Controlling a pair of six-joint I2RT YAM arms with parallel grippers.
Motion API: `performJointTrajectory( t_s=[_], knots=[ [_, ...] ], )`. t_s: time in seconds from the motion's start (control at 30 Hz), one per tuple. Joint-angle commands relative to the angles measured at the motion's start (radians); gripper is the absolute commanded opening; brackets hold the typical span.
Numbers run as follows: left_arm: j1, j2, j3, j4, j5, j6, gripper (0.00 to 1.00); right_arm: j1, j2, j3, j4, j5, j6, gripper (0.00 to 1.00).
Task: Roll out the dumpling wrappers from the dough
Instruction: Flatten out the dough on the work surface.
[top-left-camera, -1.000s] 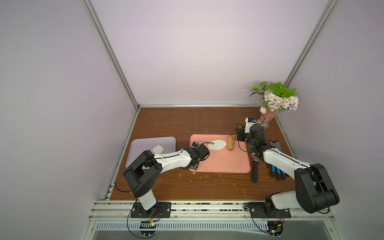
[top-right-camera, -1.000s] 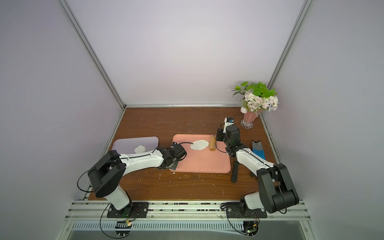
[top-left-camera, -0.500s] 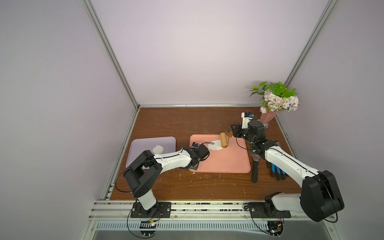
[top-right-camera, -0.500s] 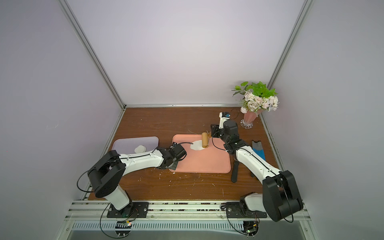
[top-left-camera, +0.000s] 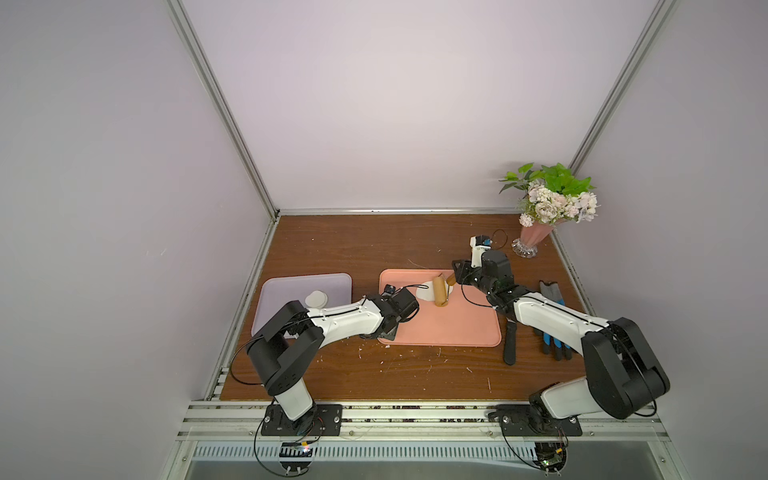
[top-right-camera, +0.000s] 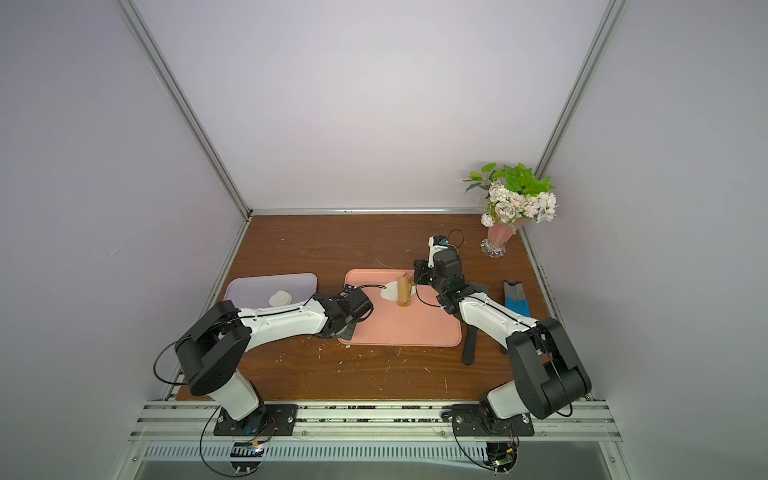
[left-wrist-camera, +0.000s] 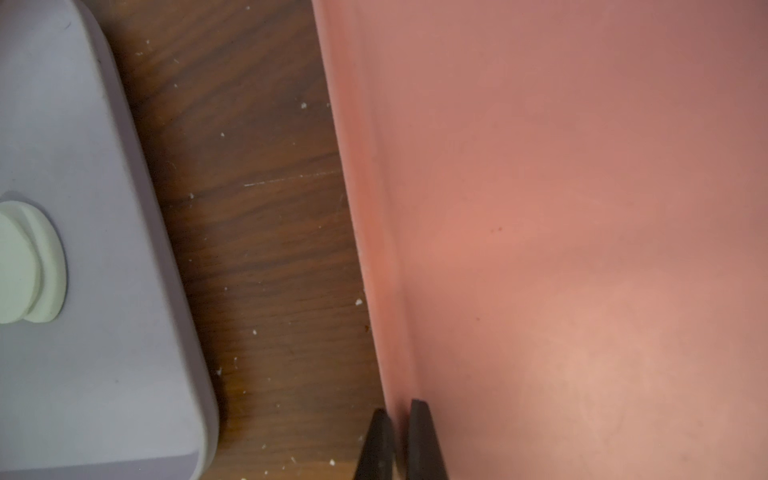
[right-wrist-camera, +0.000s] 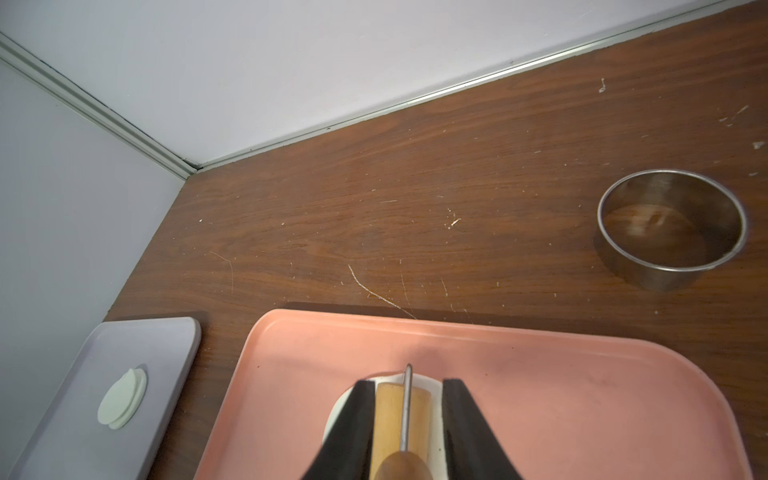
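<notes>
- Already, two dumpling wrappers (top-left-camera: 316, 298) (stacked a little askew, by the look of it) lie on the lavender tray (top-left-camera: 291, 286), well apart from the work.
- The dough (top-left-camera: 424, 291) is a thin white sheet at the far end of the pink tray (top-left-camera: 449, 328), with the roller (top-left-camera: 440, 291) lying across it.
- The right gripper (right-wrist-camera: 405, 386) is closed part-way on the roller's handle. The left gripper (left-wrist-camera: 399, 411) is pinched tight on the pink tray's rim.
- Left to do, I'd judge: finish flattening, then cut with the steel ring cutter (right-wrist-camera: 665, 274), standing unused on the surface (top-left-camera: 332, 245).
</notes>
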Motion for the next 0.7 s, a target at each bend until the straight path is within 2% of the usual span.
performJointTrajectory(
  t_s=[0.0, 0.67],
  knots=[
    [0.003, 0.009, -0.011, -0.074, 0.03, 0.019, 0.0, -0.037, 0.004, -0.042, -0.12, 0.14, -0.106, 0.0],
    [0.026, -0.009, -0.04, -0.072, 0.02, 0.023, 0.0, -0.112, -0.025, -0.098, -0.15, 0.139, -0.134, 0.0]
  ],
)
